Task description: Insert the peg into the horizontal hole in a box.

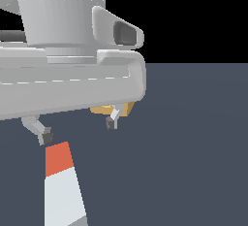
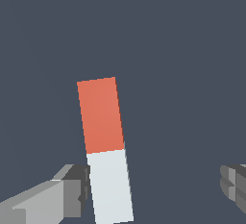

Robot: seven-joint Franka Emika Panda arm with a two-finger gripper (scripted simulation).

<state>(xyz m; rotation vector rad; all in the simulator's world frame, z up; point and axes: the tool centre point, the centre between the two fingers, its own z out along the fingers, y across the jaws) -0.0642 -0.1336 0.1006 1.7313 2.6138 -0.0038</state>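
Peg (image 1: 62, 191): one, lying flat on the table (image 1: 193, 162), its orange-red end pointing away from the exterior camera and its pale end running off the picture's lower edge. The arm (image 1: 63, 74) is the largest thing in view, one of it, filling the upper part on the exterior view's left. One box (image 1: 127, 108) shows only as a small tan strip under the arm's body, mostly hidden behind it; its hole cannot be seen. The peg lies well apart from the box, nearer the camera.

The pincer (image 1: 79, 129) hangs above the table with its jaws spread wide and holds nothing. Two fingers (image 1: 44, 134) show. In the wrist view one finger (image 2: 72, 189) stands just beside the peg's pale half, though whether it touches cannot be told, and the other finger (image 2: 234, 183) stands well clear on the far side.
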